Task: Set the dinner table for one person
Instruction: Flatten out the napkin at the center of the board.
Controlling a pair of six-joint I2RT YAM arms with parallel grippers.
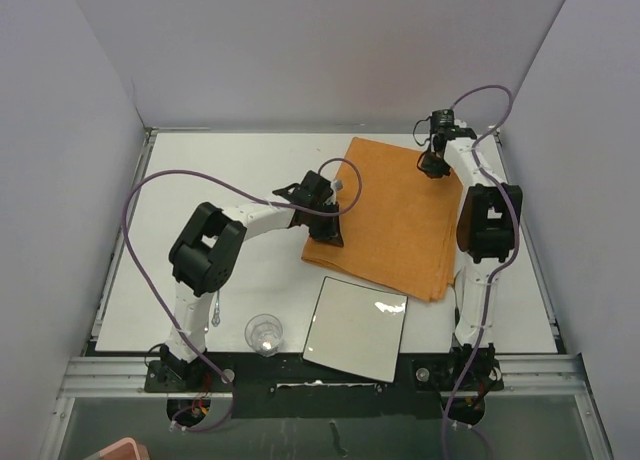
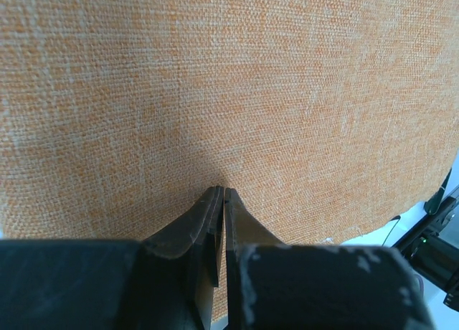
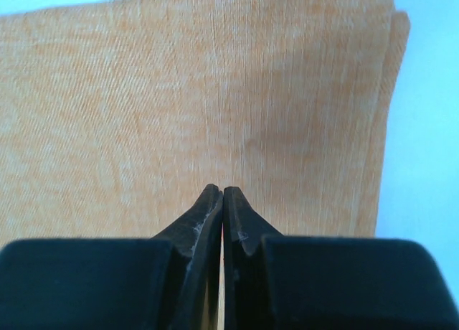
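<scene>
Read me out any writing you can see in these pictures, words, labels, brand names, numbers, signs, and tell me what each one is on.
None: no view shows any text that can be read.
The orange cloth, the square white plate, the glass and the white tabletop all look blank.

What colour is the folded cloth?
The cloth is plain orange with a fine weave; the left wrist view shows it best.
</scene>
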